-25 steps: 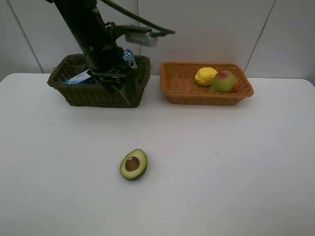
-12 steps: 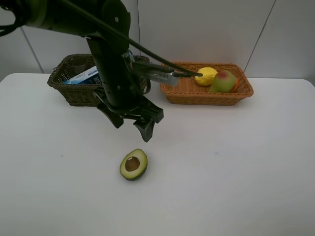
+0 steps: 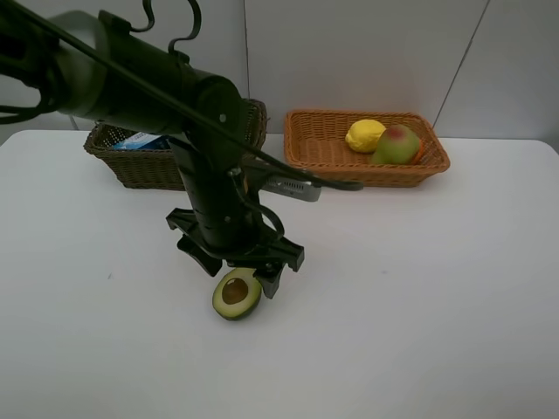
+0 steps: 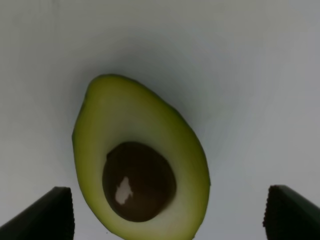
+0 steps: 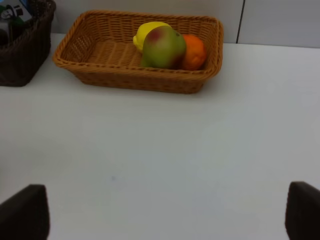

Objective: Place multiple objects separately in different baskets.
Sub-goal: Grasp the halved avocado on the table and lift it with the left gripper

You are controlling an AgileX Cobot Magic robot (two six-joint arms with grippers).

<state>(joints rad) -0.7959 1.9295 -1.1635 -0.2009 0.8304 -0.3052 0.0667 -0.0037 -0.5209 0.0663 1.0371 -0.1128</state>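
The halved avocado [image 3: 234,295] lies cut side up on the white table, its dark pit showing. My left gripper [image 3: 238,275] hangs open right over it, one finger on each side, and does not grip it. In the left wrist view the avocado [image 4: 140,160] fills the space between the two dark fingertips [image 4: 45,215] of the left gripper [image 4: 168,215]. The light orange-tan basket [image 3: 367,170] holds the lemon [image 3: 364,135], the green-red mango [image 3: 396,145] and the orange [image 5: 194,50]. My right gripper [image 5: 162,212] is open and empty above bare table.
The dark olive-brown basket [image 3: 131,161] stands at the back left with a blue-green toothpaste box [image 3: 140,140] inside; the left arm hides much of it. A white wall rises behind both baskets.
The left arm has swung from the dark basket forward and down to the avocado, its open gripper now straddling the fruit. The avocado and both baskets have not moved.
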